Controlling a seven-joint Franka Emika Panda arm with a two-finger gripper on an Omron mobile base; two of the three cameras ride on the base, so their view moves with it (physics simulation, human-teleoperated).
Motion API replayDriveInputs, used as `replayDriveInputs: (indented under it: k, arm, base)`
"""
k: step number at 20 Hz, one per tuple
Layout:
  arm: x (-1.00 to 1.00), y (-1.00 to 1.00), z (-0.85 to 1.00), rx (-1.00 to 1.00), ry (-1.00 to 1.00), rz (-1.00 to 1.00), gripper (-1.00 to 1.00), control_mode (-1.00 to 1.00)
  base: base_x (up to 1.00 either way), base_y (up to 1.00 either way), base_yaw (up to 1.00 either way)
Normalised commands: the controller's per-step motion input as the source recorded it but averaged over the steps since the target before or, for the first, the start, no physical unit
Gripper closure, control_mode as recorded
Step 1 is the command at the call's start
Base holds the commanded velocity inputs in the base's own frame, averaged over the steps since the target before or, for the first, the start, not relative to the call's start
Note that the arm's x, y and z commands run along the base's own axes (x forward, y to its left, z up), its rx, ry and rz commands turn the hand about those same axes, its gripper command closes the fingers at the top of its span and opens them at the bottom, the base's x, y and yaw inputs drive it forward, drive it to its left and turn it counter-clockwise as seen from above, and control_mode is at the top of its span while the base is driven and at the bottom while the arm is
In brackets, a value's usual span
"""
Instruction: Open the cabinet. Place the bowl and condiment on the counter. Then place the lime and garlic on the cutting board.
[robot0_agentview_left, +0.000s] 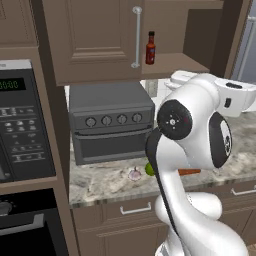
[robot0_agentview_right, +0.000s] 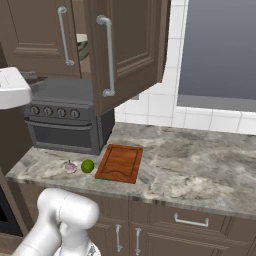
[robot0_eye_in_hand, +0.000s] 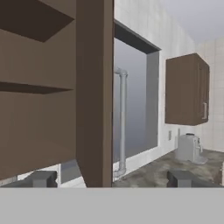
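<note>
The cabinet (robot0_agentview_right: 125, 55) stands with its right door swung outward, edge-on between the spread finger tips of the gripper (robot0_eye_in_hand: 111, 178), which pinches nothing. The condiment (robot0_agentview_left: 150, 48) stands upright on the lower shelf; the bowl (robot0_agentview_right: 82, 46) shows between the doors. Lime (robot0_agentview_right: 87, 166) and garlic (robot0_agentview_right: 70, 167) lie on the counter (robot0_agentview_right: 200, 170), just beside the cutting board (robot0_agentview_right: 120, 163).

Glossy white, rounded arm (robot0_agentview_left: 200, 150) with dark round joint caps and a black seam stripe, bulging before the counter (robot0_agentview_left: 100, 182); two small dark fingertips (robot0_eye_in_hand: 41, 178).
</note>
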Motion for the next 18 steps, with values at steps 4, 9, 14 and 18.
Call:
replayDriveInputs:
  k: [4,9,14,18]
  arm:
    - [0.56,0.04,0.00,0.00,0.00,-0.02,-1.00,-1.00]
    - [0.36,-0.05,0.00,0.00,0.00,-0.02,-1.00,-1.00]
    - [0.19,-0.22,0.00,0.00,0.03,-0.15,-1.00,-1.00]
    - [0.34,-0.03,0.00,0.00,0.03,-0.16,-1.00,-1.00]
  base:
    - [0.00,0.00,0.00]
    - [0.00,0.00,0.00]
    - [0.00,0.00,0.00]
    - [0.00,0.00,0.00]
